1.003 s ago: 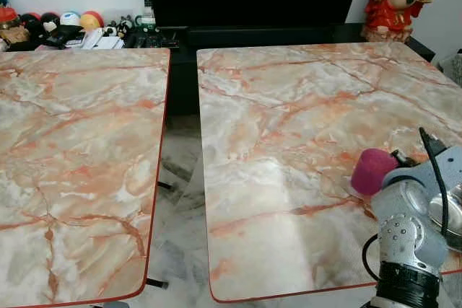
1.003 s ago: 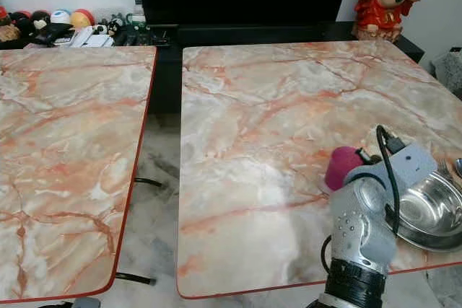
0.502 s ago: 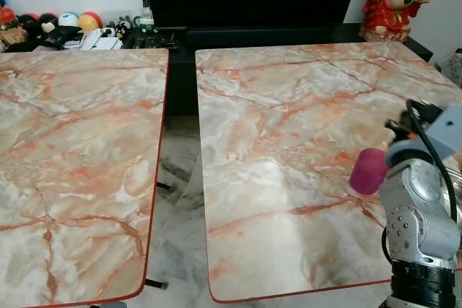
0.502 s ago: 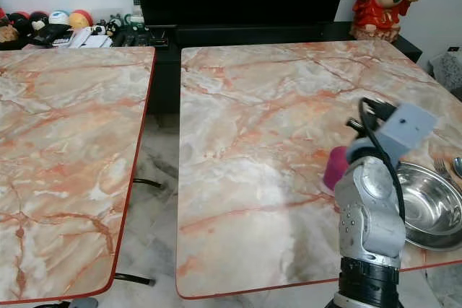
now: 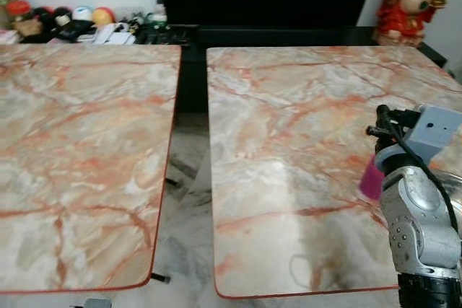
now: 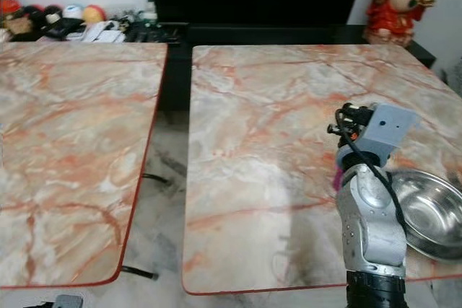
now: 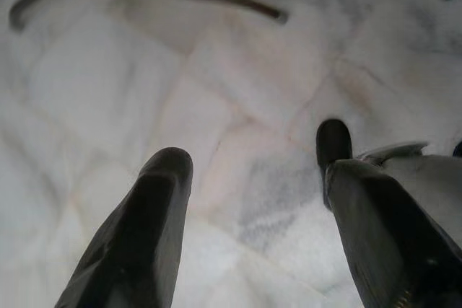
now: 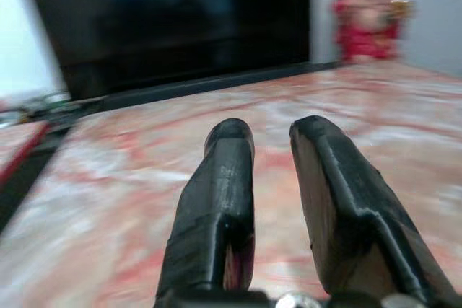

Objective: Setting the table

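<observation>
Steel bowl (image 6: pixel 431 210) on marble table (image 6: pixel 267 106), pink cup (image 5: pixel 371 177) beside, right end effector (image 8: pixel 271 138) narrow, left end effector (image 7: pixel 249 160) wide

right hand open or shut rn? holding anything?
Open and empty: in the wrist view the right hand shows a narrow gap between its fingers, with only the marble table beyond.

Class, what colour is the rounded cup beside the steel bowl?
Bright pink rounded cup, seen best in the left eye view, partly behind the right arm.
</observation>
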